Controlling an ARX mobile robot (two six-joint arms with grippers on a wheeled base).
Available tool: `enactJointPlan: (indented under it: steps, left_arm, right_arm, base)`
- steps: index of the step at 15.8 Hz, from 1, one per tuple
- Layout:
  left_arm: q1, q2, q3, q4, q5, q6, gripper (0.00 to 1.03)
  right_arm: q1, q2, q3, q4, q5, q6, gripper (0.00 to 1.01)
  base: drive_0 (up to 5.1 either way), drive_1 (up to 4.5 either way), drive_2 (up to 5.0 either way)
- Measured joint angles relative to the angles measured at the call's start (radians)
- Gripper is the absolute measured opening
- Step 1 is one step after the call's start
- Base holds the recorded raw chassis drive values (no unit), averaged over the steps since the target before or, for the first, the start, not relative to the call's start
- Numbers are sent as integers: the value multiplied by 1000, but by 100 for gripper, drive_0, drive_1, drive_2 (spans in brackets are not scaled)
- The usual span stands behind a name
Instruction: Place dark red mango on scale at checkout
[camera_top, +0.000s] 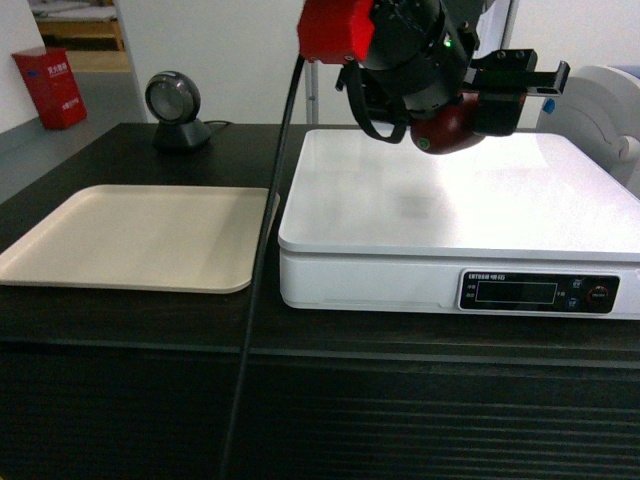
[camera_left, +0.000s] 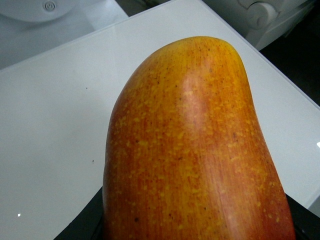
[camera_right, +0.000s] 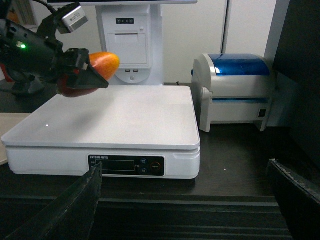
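The dark red mango (camera_left: 195, 145), shading to orange-yellow, fills the left wrist view, and my left gripper (camera_left: 195, 227) is shut on it. In the head view the mango (camera_top: 448, 126) hangs above the back of the white scale (camera_top: 450, 200), clear of its top. From the right wrist view the mango's orange end (camera_right: 104, 62) pokes out of the left gripper (camera_right: 82, 75) over the scale (camera_right: 125, 115). The scale stands on the dark checkout (camera_top: 130, 330). My right gripper (camera_right: 183, 167) is open and empty, low in front of the counter's ribbed front.
A beige tray (camera_top: 140, 235) lies left of the scale. A round barcode scanner (camera_top: 175, 105) stands behind the tray. A printer with a blue lid (camera_right: 235, 90) sits right of the scale. A black cable (camera_top: 260, 260) hangs from the left arm across the counter front.
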Motion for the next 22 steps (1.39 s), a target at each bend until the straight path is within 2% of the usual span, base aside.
enactJointPlan:
  steps: [1, 2, 3, 7, 10, 13, 15, 17, 18, 20, 21, 22]
  left_arm:
    - [-5, 50, 71, -55, -23, -57, 60]
    - [-5, 82, 111, -88, -39, -90, 60]
    - [-8, 116, 154, -127, -62, -142, 60]
    - [-8, 180, 236, -223, -134, -292, 60]
    - [-4, 183, 233, -230, -137, -320, 61]
    - [-3, 170, 196, -184, -132, -317, 99]
    - [-3, 156, 166, -145, -138, -308, 98]
    - [-3, 125, 116, -60, -169, -261, 98]
    - [-3, 86, 77, 15, -209, -212, 98]
    - [-2, 2, 16, 163, -249, -125, 98]
    - [3, -40, -13, 242, -245, -89, 98]
    - [9, -90, -64, 327, -211, -52, 98]
  right_arm:
    - [0, 0, 0, 0, 0, 0, 98]
    - [0, 0, 0, 0, 0, 0, 98]
    - [0, 0, 0, 0, 0, 0, 98]
    - [0, 0, 0, 0, 0, 0, 98]
    - [0, 0, 0, 0, 0, 0, 98]
    - [0, 0, 0, 0, 0, 0, 98]
    - [0, 0, 0, 0, 0, 0, 98]
    - [0, 0, 0, 0, 0, 0, 98]
    - [0, 0, 0, 0, 0, 0, 98]
    - [0, 0, 0, 0, 0, 0, 98]
    - [0, 0, 0, 0, 0, 0, 98]
    - [0, 0, 0, 0, 0, 0, 98]
  base:
    - [0, 0, 0]
    - [0, 0, 0]
    - [0, 0, 0]
    - [0, 0, 0]
    - [0, 0, 0]
    - [0, 0, 0]
    - [0, 0, 0]
    - [0, 0, 0]
    - [0, 0, 0]
    - [0, 0, 0]
    - [0, 0, 0]
    - [0, 0, 0]
